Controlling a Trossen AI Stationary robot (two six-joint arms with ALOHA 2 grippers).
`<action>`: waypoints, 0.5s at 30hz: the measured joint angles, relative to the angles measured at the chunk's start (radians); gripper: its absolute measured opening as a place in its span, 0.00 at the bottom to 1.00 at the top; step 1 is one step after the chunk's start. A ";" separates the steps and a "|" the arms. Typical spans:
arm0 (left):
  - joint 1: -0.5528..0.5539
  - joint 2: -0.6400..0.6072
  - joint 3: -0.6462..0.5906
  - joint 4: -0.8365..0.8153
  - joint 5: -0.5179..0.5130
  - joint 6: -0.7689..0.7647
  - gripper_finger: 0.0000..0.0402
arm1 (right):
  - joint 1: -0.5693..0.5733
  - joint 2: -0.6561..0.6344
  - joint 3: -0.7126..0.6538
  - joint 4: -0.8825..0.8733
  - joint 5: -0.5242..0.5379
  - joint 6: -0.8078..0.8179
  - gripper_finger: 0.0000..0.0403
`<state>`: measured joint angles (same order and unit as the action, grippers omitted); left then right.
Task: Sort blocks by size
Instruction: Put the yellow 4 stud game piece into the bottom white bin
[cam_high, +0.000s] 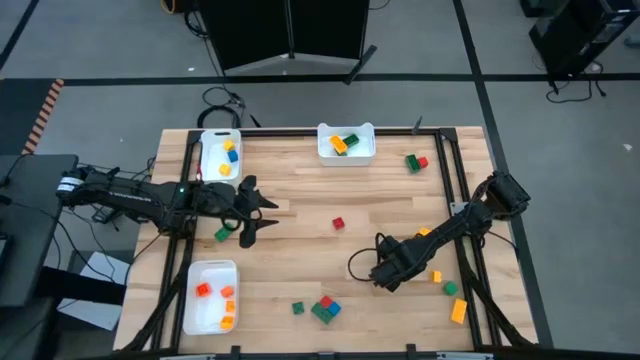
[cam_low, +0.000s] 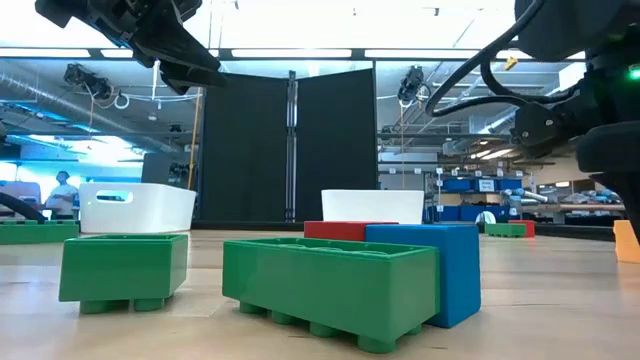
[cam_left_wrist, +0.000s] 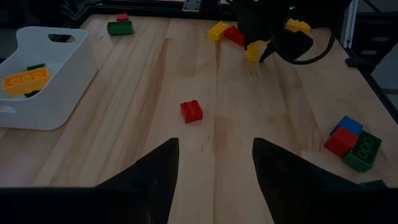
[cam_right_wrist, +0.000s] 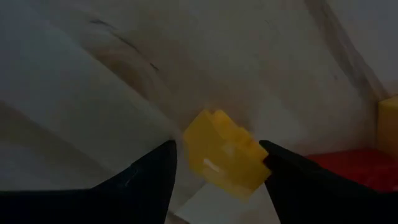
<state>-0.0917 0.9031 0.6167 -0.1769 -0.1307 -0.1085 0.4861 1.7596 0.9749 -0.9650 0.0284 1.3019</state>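
The right gripper (cam_high: 385, 277) is low over the wooden surface (cam_high: 300, 250) on its right side, its fingers (cam_right_wrist: 146, 180) apart with a yellow block (cam_right_wrist: 225, 152) between them; whether they press it I cannot tell. A red block (cam_right_wrist: 348, 163) lies just beside it. The left gripper (cam_high: 256, 212) hangs above the surface's left part, fingers (cam_left_wrist: 155, 180) apart and empty, with a small red block (cam_left_wrist: 191, 111) ahead of it. A green block (cam_high: 221, 234) lies near it. A red, blue and green cluster (cam_high: 325, 308) sits at the near edge. Other blocks lie in three white trays (cam_high: 345, 152).
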 joint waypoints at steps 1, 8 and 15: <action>0.000 0.000 0.000 0.000 0.000 0.000 0.53 | -0.005 0.000 0.000 -0.004 -0.006 -0.008 0.59; 0.000 0.000 0.000 0.000 0.000 0.000 0.53 | -0.024 0.001 0.000 -0.011 -0.034 -0.094 0.61; 0.000 0.000 0.000 0.000 0.001 -0.009 0.53 | -0.039 0.001 -0.001 -0.020 -0.026 -0.203 0.71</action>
<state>-0.0917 0.9031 0.6167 -0.1772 -0.1299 -0.1172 0.4471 1.7603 0.9737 -0.9846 0.0021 1.0990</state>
